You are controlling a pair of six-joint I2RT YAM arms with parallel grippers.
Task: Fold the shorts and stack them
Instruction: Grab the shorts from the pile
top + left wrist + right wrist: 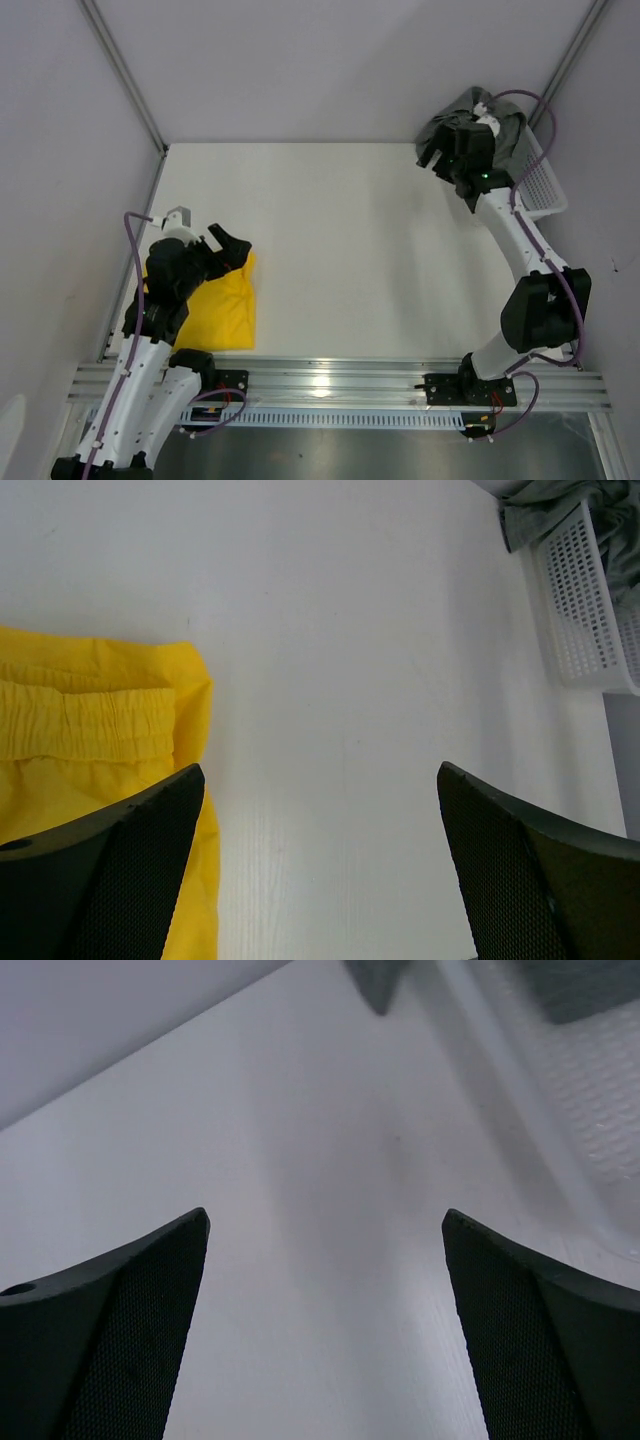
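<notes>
- Yellow shorts [228,308]: bright, thin woven cloth, folded into a flat, roughly rectangular pad. They lie at the near-left corner of the bench [340,240], and their left part is hidden under the left arm.
- Waistband [85,720]: a gathered elastic strip with fine ribbed puckers, seen in the left wrist view. It is cut off at the left edge of that view.
- Left gripper [228,246]: released, jaws spread wide with nothing between them. It is over the far-right corner of the yellow shorts. The fingers [120,870] are black with a fine mesh-textured inner face. The left finger does not touch the cloth.
- Grey-green shorts [508,128]: matte cloth in a crumpled heap, in the mesh basket [542,188] at the far-right corner and spilling over its rim. The right wrist covers the middle of the heap.
- Mesh basket: white plastic with a regular grid of small holes and a smooth rim. Its right side is cut off in the left wrist view.
- Right gripper [436,160]: released, jaws fully apart, holding nothing. It is over bare bench just beside the basket.
- Right wrist view: the cloth and the basket wall are blurred at the top and right edges.
- Green light [484,178]: a small lit dot on the right wrist housing.
</notes>
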